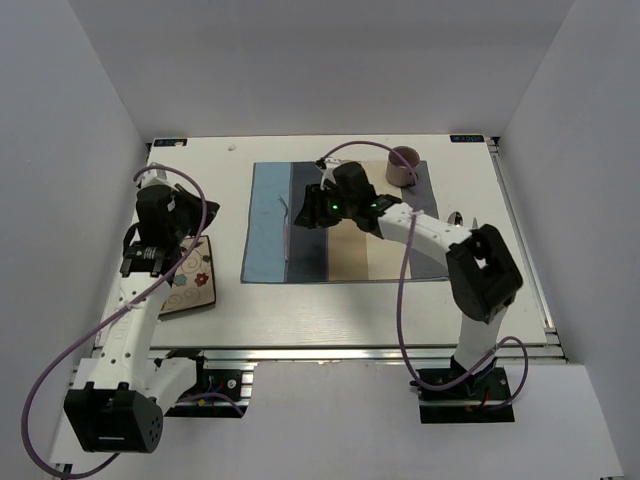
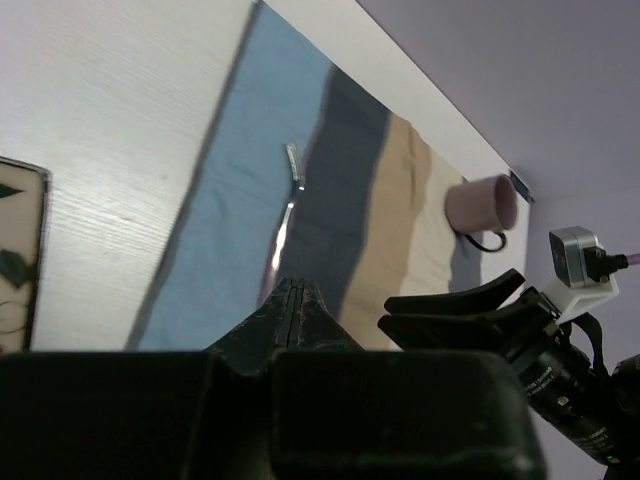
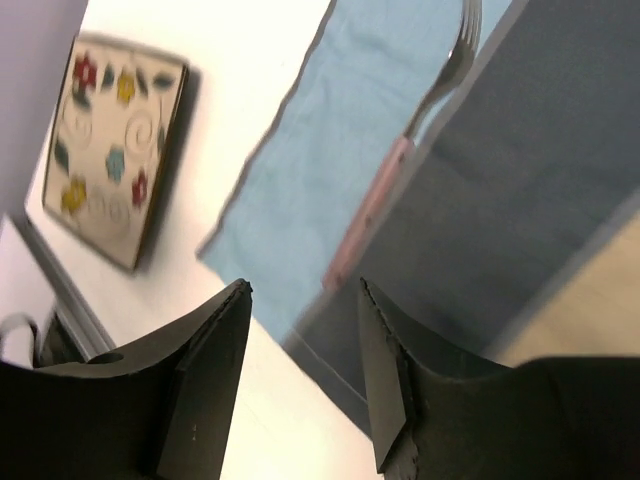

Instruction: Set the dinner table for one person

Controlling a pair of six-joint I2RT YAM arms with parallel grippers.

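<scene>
The bench (image 1: 350,310) is seen under both arms and carries a striped placemat (image 1: 268,225). A fork (image 3: 372,205) is laid on the placemat; the right jaws are held spread above it, empty. The left jaws are pressed together, empty, near a flowered plate (image 1: 197,287).

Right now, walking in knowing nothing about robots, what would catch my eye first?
Probably the striped placemat in the middle of the table, with a pink-handled fork lying on it and a pink mug at its far right corner. The right arm's fingers hang open over the mat near the fork, and a flowered square plate sits off the mat by the left arm.
</scene>
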